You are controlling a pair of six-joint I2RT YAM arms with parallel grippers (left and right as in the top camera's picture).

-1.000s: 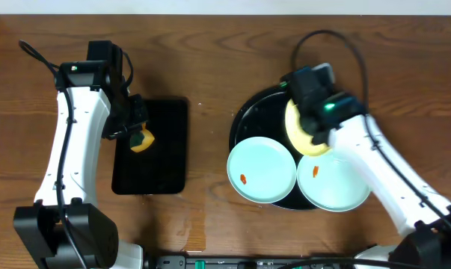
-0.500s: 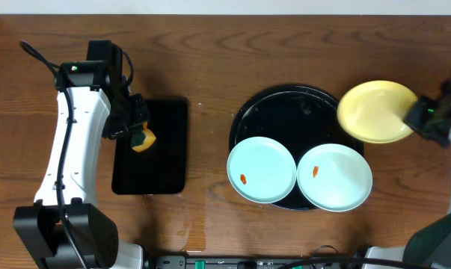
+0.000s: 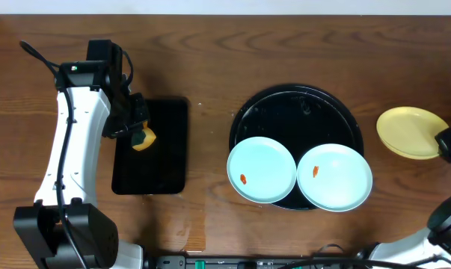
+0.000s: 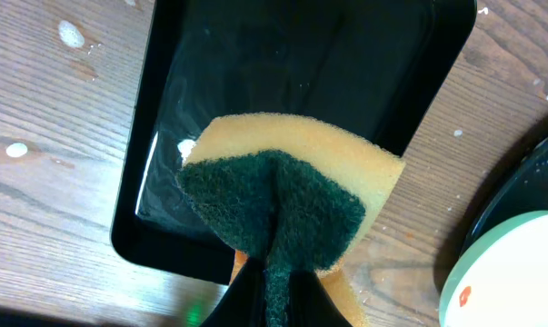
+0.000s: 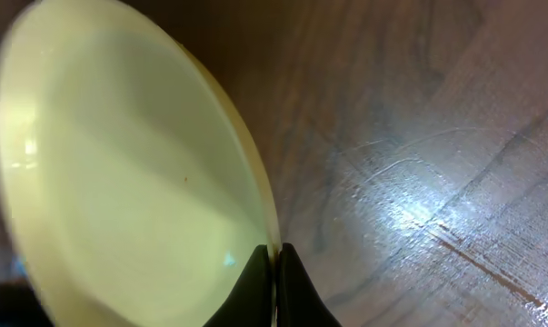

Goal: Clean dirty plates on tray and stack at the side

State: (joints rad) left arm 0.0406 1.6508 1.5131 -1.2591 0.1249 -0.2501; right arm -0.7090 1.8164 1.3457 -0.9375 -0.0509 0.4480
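Note:
The round black tray (image 3: pixel 300 104) holds two mint-blue plates at its front, the left one (image 3: pixel 262 169) and the right one (image 3: pixel 334 177), each with an orange smear. The pale yellow plate (image 3: pixel 410 132) is to the right of the tray, over the bare table; it fills the left half of the right wrist view (image 5: pixel 119 173) with no smear showing. My right gripper (image 5: pixel 274 259) is shut on its rim, near the table's right edge (image 3: pixel 449 142). My left gripper (image 4: pixel 274 272) is shut on a yellow and green sponge (image 4: pixel 283 195) over the rectangular black tray.
The small rectangular black tray (image 3: pixel 161 161) lies at the left, wet inside (image 4: pixel 255 64). White specks dot the wood beside it. Bare wood lies between the two trays and along the back of the table.
My right gripper has carried the yellow plate from the back of the round tray out to the right and lower, beside the tray. The left arm and sponge have not moved.

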